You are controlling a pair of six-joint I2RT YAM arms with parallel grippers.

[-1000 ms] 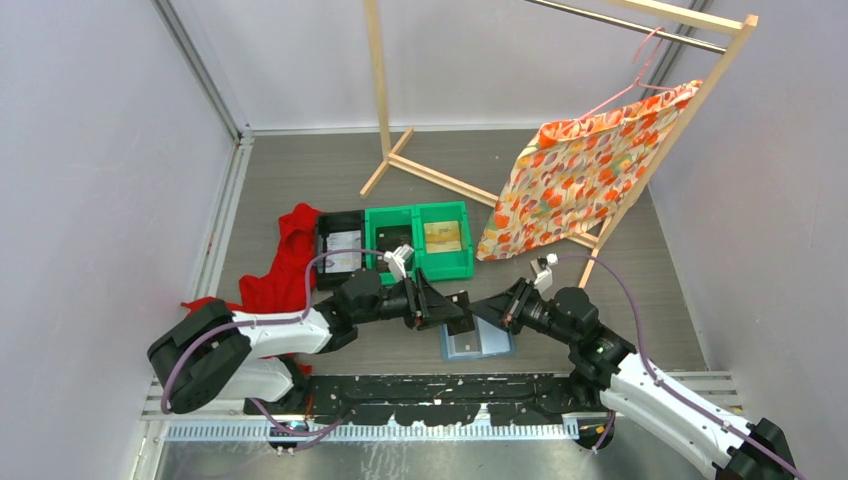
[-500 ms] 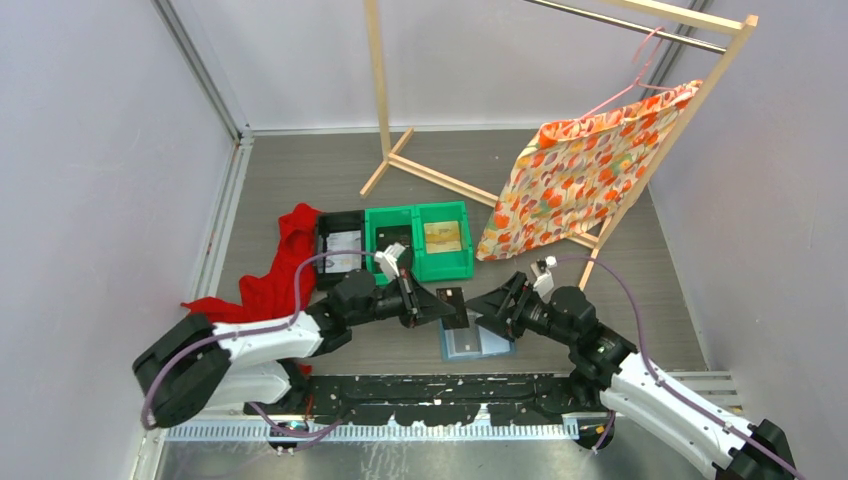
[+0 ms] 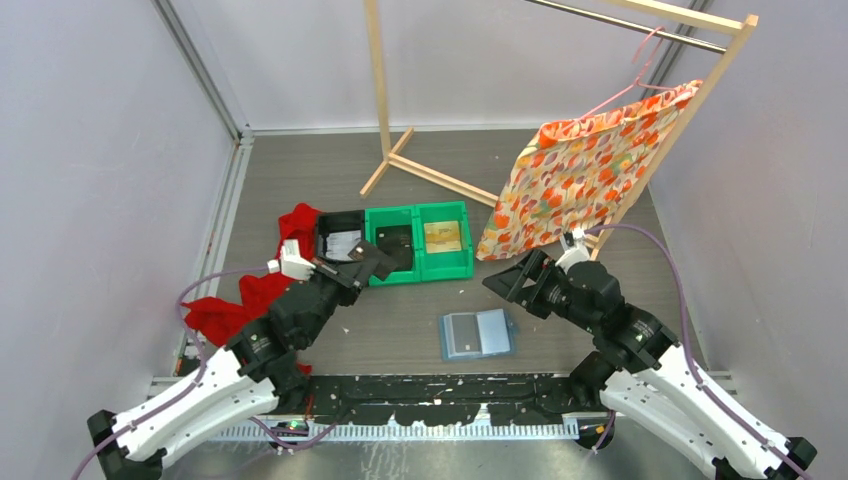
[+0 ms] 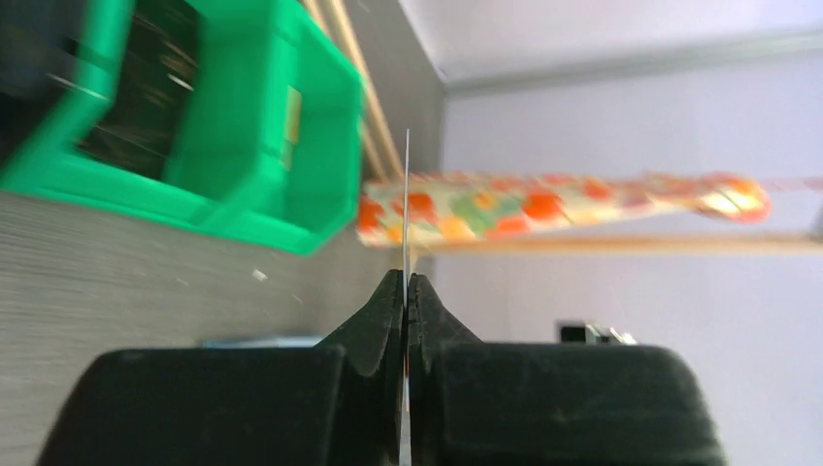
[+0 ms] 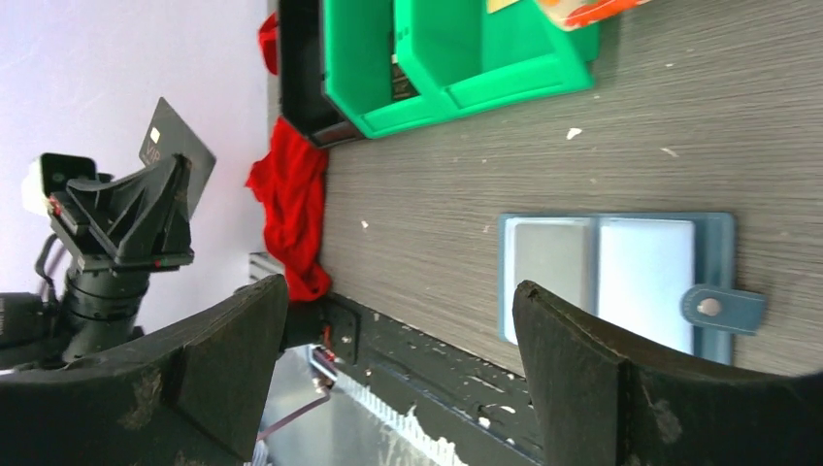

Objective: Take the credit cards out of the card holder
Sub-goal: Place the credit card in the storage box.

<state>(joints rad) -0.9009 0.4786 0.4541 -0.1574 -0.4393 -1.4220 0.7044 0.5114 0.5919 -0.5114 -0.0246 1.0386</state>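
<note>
The slate-blue card holder (image 3: 478,333) lies open and flat on the table near the front edge, showing its pale inner pockets and closure tab (image 5: 723,308). My left gripper (image 3: 352,268) is off to its left, lifted above the table near the bins, and shut on a dark grey credit card (image 3: 372,258). In the left wrist view that card (image 4: 407,194) shows edge-on between the closed fingertips (image 4: 393,291). The right wrist view shows it (image 5: 175,150) flat-on. My right gripper (image 3: 510,280) hangs open to the right of the card holder (image 5: 621,277), touching nothing.
Two green bins (image 3: 418,242) and a black bin (image 3: 340,245) with a whitish flat item stand behind the card holder. A red cloth (image 3: 265,290) lies at the left. A wooden rack (image 3: 400,150) with a patterned cloth (image 3: 580,175) stands at the back right.
My left gripper closed on the card and drew back to the left, away from the card holder. My right gripper opened and pulled back to the right, leaving the card holder on the table.
</note>
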